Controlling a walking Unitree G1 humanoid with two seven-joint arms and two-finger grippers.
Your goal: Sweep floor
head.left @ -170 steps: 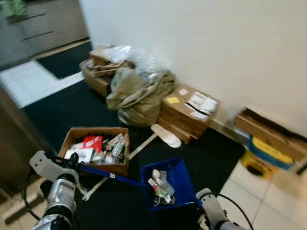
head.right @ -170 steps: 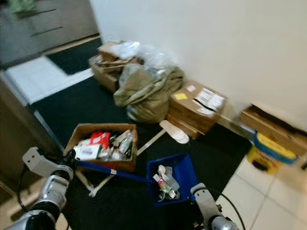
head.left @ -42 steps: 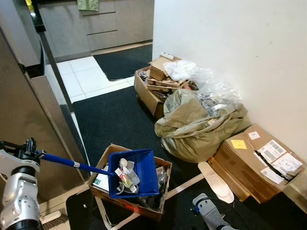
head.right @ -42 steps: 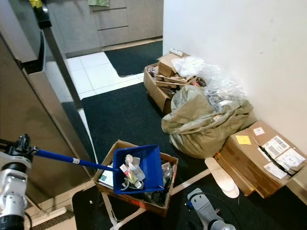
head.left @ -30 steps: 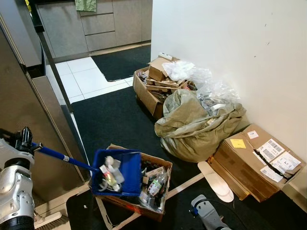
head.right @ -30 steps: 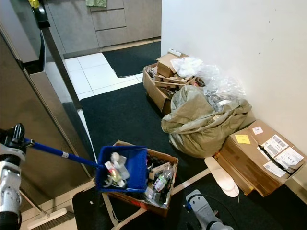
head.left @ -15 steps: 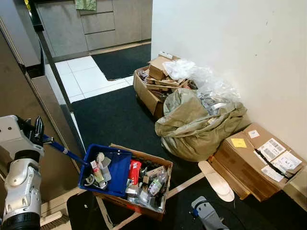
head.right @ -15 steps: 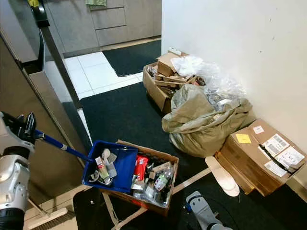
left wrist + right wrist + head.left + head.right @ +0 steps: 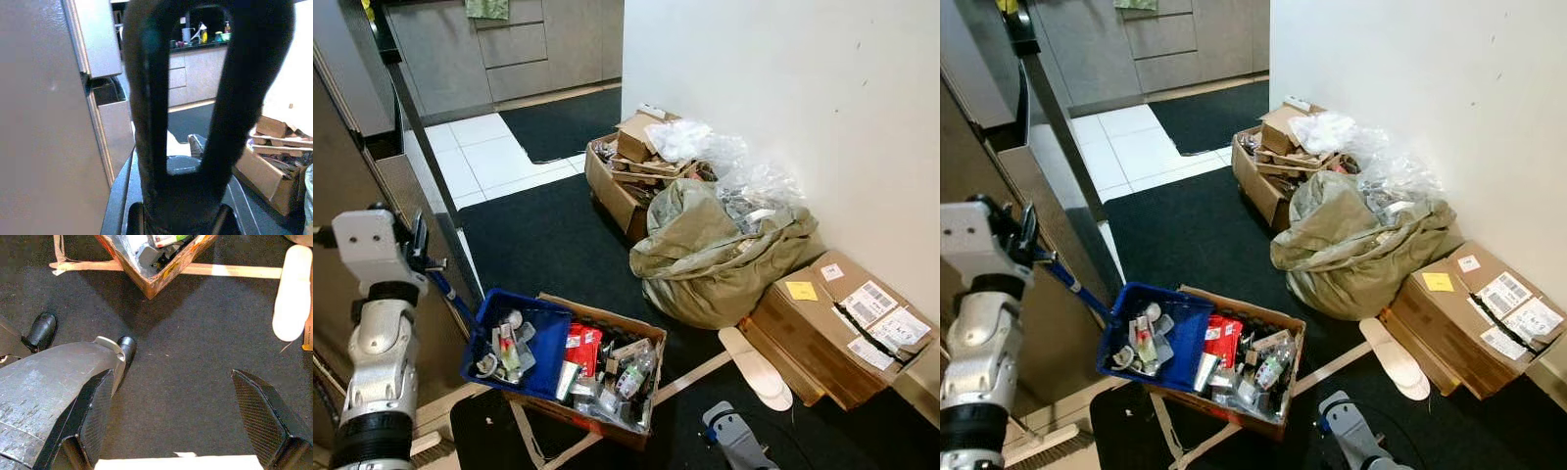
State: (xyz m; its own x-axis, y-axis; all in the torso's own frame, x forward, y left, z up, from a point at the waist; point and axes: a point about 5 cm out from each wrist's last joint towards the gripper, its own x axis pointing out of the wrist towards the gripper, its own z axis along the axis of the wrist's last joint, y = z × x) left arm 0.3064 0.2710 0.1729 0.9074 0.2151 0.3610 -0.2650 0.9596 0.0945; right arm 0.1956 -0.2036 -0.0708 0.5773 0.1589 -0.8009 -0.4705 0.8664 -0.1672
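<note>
We have the blue dustpan (image 9: 514, 342) by its long handle (image 9: 1072, 282), gripped near the far end by our left tool (image 9: 411, 257), whose fingers look closed around it, though the contact itself is partly hidden behind the wrist. The pan reads as stiff, light plastic, but its load of small bottles and scraps (image 9: 1143, 346) sits loose and would likely slide if we tilt too quickly; holding so far from the pan probably makes it feel nose-heavy. Its long axis runs from our raised left wrist down and rightward, the open mouth pointing into the cardboard box (image 9: 625, 331) of rubbish on the dark mat (image 9: 548, 240), the pan resting over the box's near-left edge. Our right tool (image 9: 186, 421) hangs low over the mat, fingers spread wide, holding nothing.
</note>
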